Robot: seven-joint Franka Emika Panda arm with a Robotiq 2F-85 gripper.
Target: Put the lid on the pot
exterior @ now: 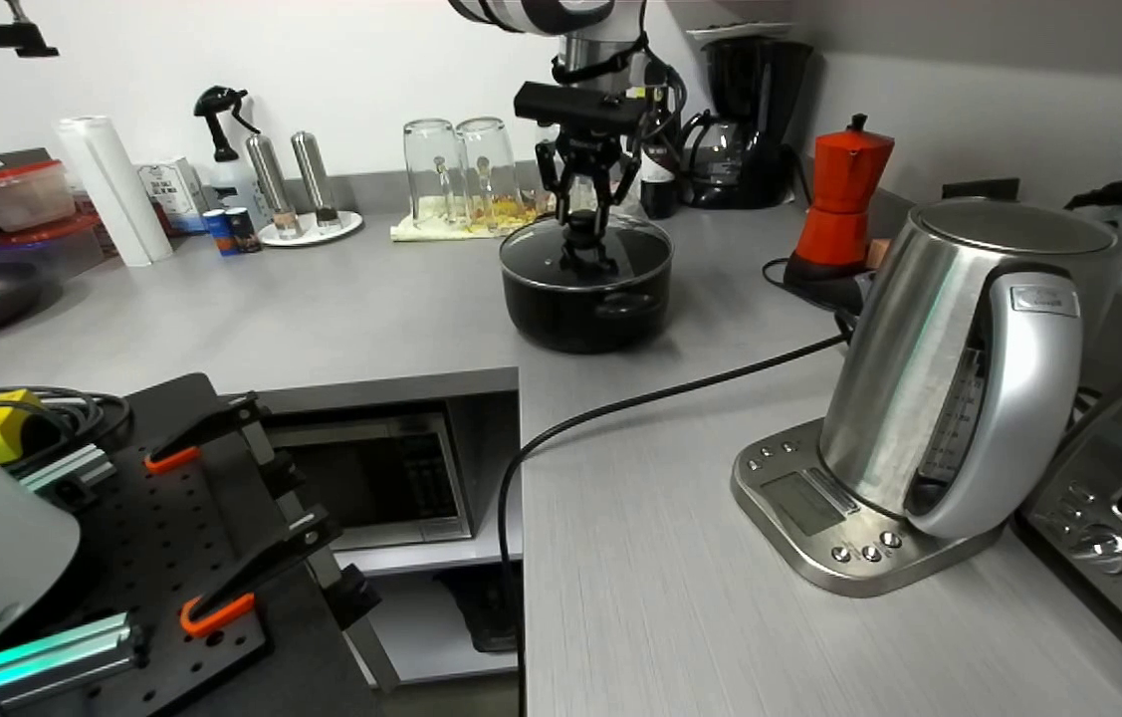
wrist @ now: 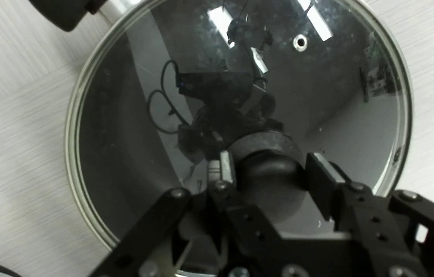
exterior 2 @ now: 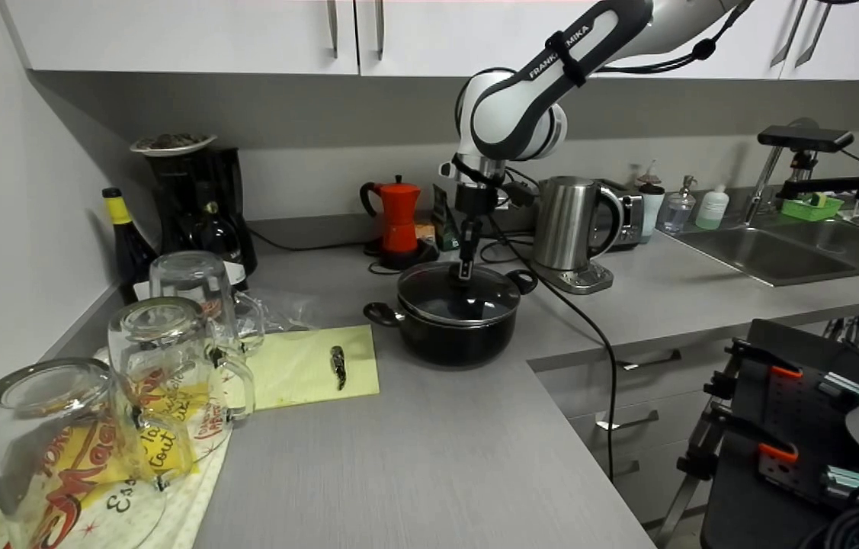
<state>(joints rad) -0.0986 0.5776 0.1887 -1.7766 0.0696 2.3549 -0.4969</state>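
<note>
1. So the round, clear glass lid (exterior 2: pixel 437 299) with the thin metal rim is sitting on top of the low, wide black cooking pot (exterior 2: pixel 456 345), which stands on the grey worktop (exterior 2: pixel 368 457).
2. The black fingers (wrist: pixel 329 168) are closed partway, one on each side of the lid's dark, rounded knob (wrist: pixel 270 169), and they've got a hold of it.
3. Can't honestly say from these angles whether the rim's seated snugly all the way round.
4. In both exterior views there's a red metal moka pot (exterior 2: pixel 400 217) and a tall brushed-steel kettle (exterior: pixel 884 378) on the same worktop, both apart from the cooking pot.
5. Row of upside-down clear glass mugs (exterior 2: pixel 162 335) near the wall too.
</note>
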